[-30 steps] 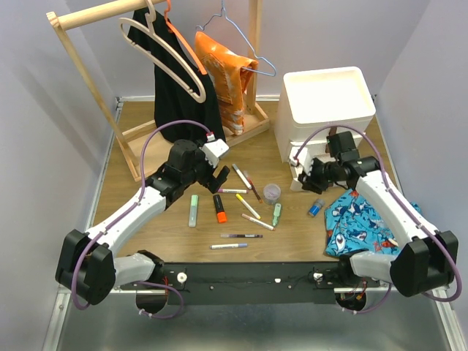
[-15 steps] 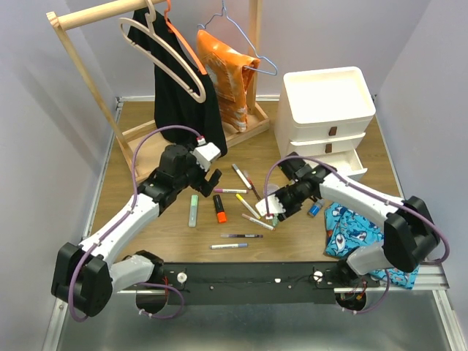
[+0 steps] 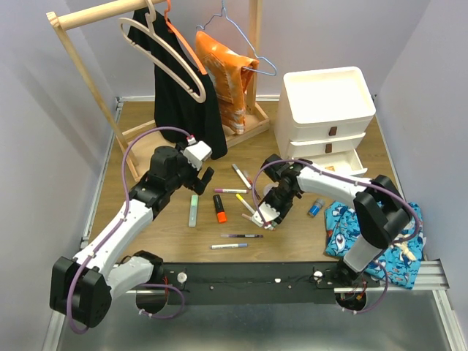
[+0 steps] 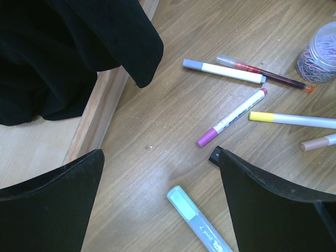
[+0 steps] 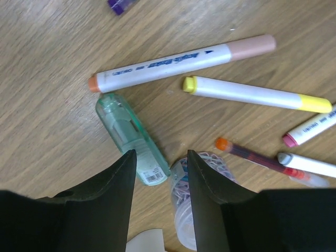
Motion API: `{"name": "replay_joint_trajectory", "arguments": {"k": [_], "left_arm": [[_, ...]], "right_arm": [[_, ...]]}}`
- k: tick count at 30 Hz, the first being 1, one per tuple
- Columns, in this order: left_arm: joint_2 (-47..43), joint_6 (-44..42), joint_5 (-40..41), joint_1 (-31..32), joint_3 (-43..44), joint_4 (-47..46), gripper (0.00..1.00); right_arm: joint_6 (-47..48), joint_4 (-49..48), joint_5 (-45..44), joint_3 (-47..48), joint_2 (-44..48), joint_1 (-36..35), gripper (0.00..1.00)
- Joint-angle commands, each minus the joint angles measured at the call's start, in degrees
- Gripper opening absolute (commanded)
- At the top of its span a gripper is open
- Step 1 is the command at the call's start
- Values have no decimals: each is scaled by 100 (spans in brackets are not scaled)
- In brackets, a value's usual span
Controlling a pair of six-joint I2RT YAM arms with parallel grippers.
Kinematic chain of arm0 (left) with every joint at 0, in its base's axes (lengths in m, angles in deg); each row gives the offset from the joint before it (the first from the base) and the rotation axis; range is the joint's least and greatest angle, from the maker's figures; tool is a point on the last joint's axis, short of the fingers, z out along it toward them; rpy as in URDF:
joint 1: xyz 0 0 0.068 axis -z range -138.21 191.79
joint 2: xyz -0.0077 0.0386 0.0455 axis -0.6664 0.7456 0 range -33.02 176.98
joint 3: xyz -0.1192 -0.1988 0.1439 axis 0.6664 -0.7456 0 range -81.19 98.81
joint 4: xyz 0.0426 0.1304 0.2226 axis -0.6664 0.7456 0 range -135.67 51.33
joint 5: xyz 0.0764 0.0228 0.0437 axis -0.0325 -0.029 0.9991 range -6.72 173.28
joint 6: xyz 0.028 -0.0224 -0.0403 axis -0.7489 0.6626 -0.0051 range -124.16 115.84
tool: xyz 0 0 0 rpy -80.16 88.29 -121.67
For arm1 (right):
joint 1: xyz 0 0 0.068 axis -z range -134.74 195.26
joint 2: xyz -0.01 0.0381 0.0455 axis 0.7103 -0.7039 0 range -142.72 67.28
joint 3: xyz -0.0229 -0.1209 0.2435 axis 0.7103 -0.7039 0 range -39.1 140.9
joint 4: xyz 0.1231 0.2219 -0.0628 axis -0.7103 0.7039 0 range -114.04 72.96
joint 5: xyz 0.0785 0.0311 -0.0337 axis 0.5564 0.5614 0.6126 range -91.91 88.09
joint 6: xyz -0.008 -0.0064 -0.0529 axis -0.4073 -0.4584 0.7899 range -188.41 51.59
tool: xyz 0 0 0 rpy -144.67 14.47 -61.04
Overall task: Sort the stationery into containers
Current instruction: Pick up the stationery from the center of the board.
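The stationery lies mid-table: a pale green highlighter [image 3: 193, 210], an orange highlighter [image 3: 219, 208], several thin pens [image 3: 230, 191] and a blue piece [image 3: 315, 208]. The white drawer unit [image 3: 329, 110] stands at the back right, its bottom drawer [image 3: 349, 165] pulled out. My right gripper [image 3: 269, 212] is open and low over the pens. In the right wrist view it [image 5: 160, 163] straddles the end of a clear green piece [image 5: 131, 136] and the rim of a clear pot of paper clips [image 5: 202, 176]. My left gripper [image 3: 201, 175] is open and empty above the green highlighter [image 4: 197, 220].
A wooden clothes rack [image 3: 131, 150] with a black garment [image 4: 79, 47] and an orange bag [image 3: 227, 77] stands at the back left, close to my left gripper. A blue shark-print cloth [image 3: 365, 227] lies at the front right. Walls close in both sides.
My right arm has swung from the bottom drawer leftward and down to the pens, leaving that drawer pulled out. My left gripper has drawn back a little towards the rack.
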Motion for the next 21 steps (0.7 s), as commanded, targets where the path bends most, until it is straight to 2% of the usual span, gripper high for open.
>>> {"name": "replay_joint_trajectory", "arguments": {"k": [1, 11, 16, 21], "left_arm": [[-139, 14, 40, -31, -126, 44, 99], [-60, 128, -13, -93, -144, -27, 99], [45, 163, -48, -102, -65, -44, 99], [159, 172, -57, -102, 40, -18, 99]], "right_arm": [[532, 725, -205, 270, -210, -53, 51], [577, 665, -302, 182, -499, -54, 50], [409, 621, -302, 411, -868, -53, 45], [374, 849, -276, 622, -983, -54, 24]]}}
